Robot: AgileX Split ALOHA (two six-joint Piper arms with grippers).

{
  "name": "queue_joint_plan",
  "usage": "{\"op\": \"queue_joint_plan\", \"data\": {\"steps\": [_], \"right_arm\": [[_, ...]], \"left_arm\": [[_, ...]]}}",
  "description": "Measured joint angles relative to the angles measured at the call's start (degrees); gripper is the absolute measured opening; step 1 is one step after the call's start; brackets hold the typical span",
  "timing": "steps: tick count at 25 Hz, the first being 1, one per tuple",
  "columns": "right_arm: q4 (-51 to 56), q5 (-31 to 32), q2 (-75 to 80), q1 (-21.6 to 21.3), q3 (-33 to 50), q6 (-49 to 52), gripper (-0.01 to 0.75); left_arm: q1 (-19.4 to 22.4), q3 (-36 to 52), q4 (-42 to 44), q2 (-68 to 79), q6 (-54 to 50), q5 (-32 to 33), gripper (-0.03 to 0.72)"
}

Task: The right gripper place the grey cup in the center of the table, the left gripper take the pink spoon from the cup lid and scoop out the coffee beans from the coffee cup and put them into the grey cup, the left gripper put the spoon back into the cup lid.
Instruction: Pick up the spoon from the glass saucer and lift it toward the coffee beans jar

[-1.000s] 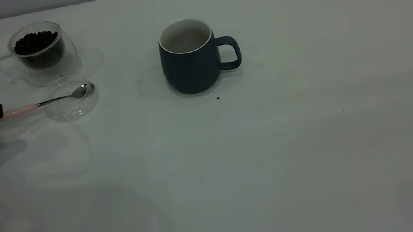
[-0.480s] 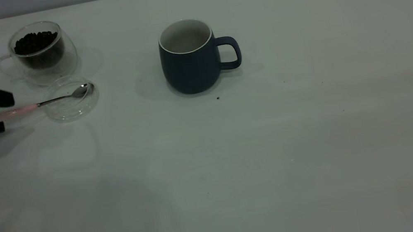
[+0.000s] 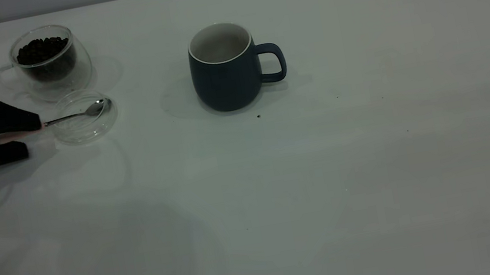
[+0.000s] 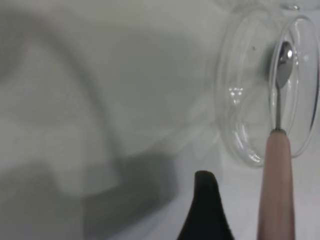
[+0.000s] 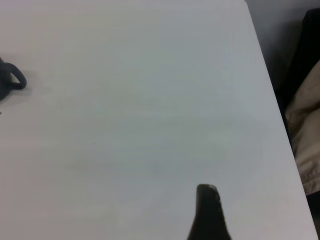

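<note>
Exterior view: left gripper (image 3: 28,139) spread around pink spoon (image 3: 72,117) handle, not pinching, spoon bowl resting in cup lid (image 3: 85,129) beside coffee cup (image 3: 45,61), grey cup (image 3: 226,68) mid-table (image 3: 378,160).

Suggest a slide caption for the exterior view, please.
Left gripper straddles the pink spoon on the cup lid; grey cup waits mid-table.

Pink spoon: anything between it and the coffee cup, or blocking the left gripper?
Nothing visible. The left gripper is open, its jaws on either side of the pink spoon, whose bowl lies in the cup lid. The coffee cup stands just behind the lid, with only bare table between.
</note>
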Motion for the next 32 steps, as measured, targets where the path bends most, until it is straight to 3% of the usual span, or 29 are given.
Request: {"op": "queue_joint_plan", "data": {"steps": [6,10,15,19,32], "right_arm": [[0.0,0.0,0.0,0.0,0.0,0.0,0.59],[0.0,0.0,0.0,0.0,0.0,0.0,0.59],[0.0,0.0,0.0,0.0,0.0,0.0,0.59],[0.0,0.0,0.0,0.0,0.0,0.0,0.59],[0.0,0.0,0.0,0.0,0.0,0.0,0.59]], "left_arm": [[0.0,0.0,-2.9,0.1,0.4,0.0,0.578],[0.0,0.0,-2.9,0.1,0.4,0.4,0.482],[0.0,0.0,-2.9,0.1,0.4,0.5,0.274],[0.5,0.0,-3.1,0.1,0.4,4.4,0.124],[9.1,0.0,-2.5,0.1,-7.7,17.8,0.121]]}}
